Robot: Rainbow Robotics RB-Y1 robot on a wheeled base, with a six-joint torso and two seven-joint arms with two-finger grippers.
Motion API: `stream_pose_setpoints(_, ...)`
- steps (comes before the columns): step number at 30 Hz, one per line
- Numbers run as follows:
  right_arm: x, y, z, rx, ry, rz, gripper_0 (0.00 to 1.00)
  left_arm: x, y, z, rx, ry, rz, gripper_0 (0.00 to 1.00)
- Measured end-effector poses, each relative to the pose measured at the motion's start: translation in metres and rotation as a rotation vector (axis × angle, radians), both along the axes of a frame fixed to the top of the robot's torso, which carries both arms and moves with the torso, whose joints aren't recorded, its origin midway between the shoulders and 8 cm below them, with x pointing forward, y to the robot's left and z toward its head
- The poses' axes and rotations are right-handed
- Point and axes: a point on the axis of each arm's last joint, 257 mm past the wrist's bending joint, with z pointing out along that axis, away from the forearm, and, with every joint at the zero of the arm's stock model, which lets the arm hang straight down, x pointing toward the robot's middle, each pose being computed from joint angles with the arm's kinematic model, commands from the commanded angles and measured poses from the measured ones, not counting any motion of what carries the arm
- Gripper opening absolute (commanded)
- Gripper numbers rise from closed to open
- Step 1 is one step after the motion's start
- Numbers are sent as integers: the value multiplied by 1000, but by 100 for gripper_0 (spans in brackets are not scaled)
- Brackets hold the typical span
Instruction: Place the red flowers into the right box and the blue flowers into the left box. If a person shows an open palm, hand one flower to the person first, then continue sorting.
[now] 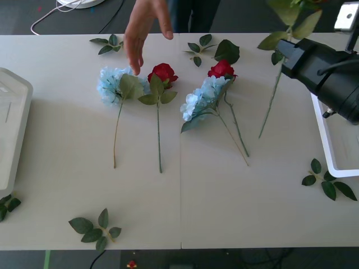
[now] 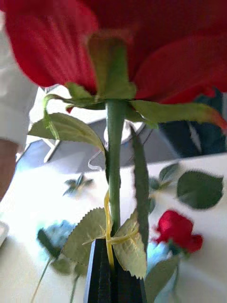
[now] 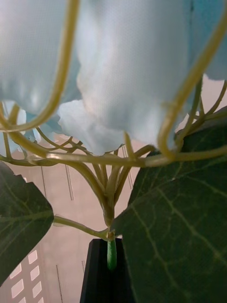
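Note:
My right gripper (image 2: 112,251), black-fingered, is shut on the green stem of a red flower (image 2: 142,42), held upright. In the front view that arm (image 1: 322,70) is at the far right beside the right box (image 1: 325,148), with the stem (image 1: 273,98) hanging down over the table. My left gripper (image 3: 109,265) is shut on the stem of a blue flower (image 3: 123,71) over a pale slotted surface. On the table lie two blue flowers (image 1: 112,83) (image 1: 201,96) and two red flowers (image 1: 163,73) (image 1: 222,69). The left box (image 1: 14,131) is at the left edge.
A person's hand (image 1: 143,31) reaches down from the far side, fingers spread just above the left blue flower. I cannot tell if it touches it. Loose leaf sprigs lie at the far edge (image 1: 109,45) (image 1: 199,51), near front (image 1: 95,230) and right (image 1: 328,184).

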Motion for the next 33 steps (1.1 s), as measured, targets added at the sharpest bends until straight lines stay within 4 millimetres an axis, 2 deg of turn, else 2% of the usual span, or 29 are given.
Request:
stream_pose_setpoints(3,-10,9,4,-16,48,15,0,0,0,0,0,0,0,0)
stream_pose_setpoints(9,-25,36,36,5,18,94,0,0,0,0,0,0,0,0)
stream_pose_setpoints(15,-35,73,78,-154,-204,195,0,0,0,0,0,0,0,0)
stream_pose_setpoints(19,-38,98,96,-159,-266,248,0,0,0,0,0,0,0,0)
stream_pose_setpoints(26,-19,125,96,-388,-452,266,0,0,0,0,0,0,0,0)
stream_pose_setpoints(33,4,135,84,-423,-463,260,0,0,0,0,0,0,0,0)
